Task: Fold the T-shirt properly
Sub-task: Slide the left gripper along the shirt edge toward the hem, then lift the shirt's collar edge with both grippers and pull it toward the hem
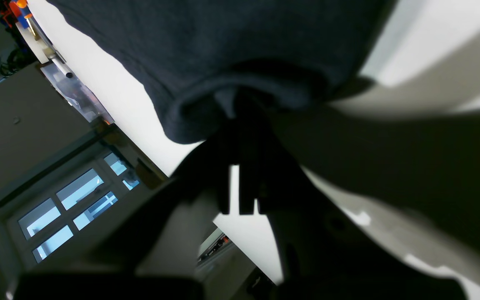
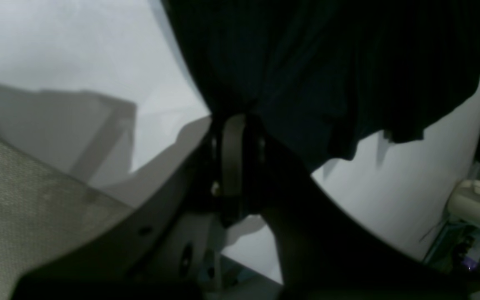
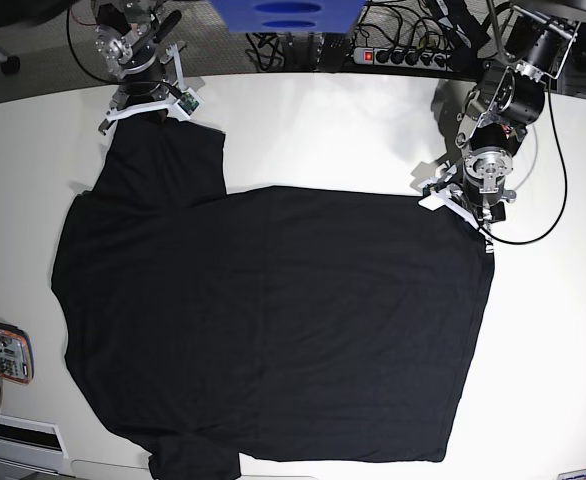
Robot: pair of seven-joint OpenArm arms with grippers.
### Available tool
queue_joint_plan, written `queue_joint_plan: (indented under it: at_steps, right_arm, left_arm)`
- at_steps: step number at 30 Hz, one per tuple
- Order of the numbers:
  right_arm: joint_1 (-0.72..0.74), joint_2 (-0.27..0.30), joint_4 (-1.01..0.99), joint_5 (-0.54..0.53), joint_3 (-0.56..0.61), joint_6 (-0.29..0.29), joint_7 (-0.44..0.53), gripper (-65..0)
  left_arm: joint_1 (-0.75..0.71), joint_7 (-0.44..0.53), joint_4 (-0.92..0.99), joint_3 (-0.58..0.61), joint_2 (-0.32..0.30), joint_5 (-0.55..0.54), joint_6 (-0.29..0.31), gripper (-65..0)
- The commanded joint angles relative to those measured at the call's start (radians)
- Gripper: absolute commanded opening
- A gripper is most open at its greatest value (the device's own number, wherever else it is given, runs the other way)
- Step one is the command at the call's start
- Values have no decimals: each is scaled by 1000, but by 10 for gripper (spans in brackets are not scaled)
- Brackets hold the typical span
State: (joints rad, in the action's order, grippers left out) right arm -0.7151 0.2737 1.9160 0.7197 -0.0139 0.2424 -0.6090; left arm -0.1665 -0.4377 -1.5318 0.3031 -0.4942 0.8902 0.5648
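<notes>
On the big white table (image 3: 323,130) lies the black T-shirt (image 3: 273,320), spread out almost flat. It covers most of the table in the base view. The cloth looks smooth in the middle, with only soft wrinkles. One sleeve sticks up at the far corner, and another bit of cloth pokes out at the near edge of the table.

The right gripper (image 2: 233,125) sits at the far sleeve corner. Its jaws are pressed together, and the wrist view shows dark cloth bunched right at the tips, so it is pinching the T-shirt there. The left gripper (image 1: 240,112) sits at the other far corner of the cloth, at its edge. Its jaws are also pressed together, and its own camera shows the rolled cloth edge tucked into the tips, so it looks like it is pinching the T-shirt too.

How far along is the job? Not far, I think. No part of the T-shirt is folded over yet. It is still one big flat piece. The two grippers each have a corner, so the step in hand seems to be getting ready for the first fold. All the folding is left: bringing the sides over, tucking the sleeves, and making a neat small square.

Near the table edge lies a small flat colored packet (image 3: 1,352), just beside the T-shirt. A blue thing (image 3: 283,15) and a power strip (image 3: 408,55) sit behind the table.
</notes>
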Motion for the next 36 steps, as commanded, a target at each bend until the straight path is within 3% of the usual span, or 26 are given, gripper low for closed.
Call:
queue_joint_plan:
  at_steps: [1, 7, 14, 22, 30, 36]
  right_arm:
    - [-7, 5, 17, 4, -2, -4, 7, -650]
    - [-7, 5, 23, 2, -4, -7, 31, -650]
    - [13, 5, 35, 2, -13, -7, 57, -650]
    - [79, 5, 41, 5, -14, -7, 51, -650]
    - [176, 5, 43, 5, -18, -7, 50, -650]
    - [242, 3, 43, 2, -97, -7, 50, -650]
  left_arm:
    - [-21, 50, -9, 12, 2, -76, 65, -650]
    - [-57, 53, -98, -106, 4, -76, 65, -650]
    - [-55, 56, -152, -253, 61, -76, 65, -650]
    - [-52, 58, -184, -336, 62, -81, 65, -650]
    - [9, 58, -186, -344, 65, -81, 64, -650]
    - [61, 58, -186, -371, 95, -76, 64, -650]
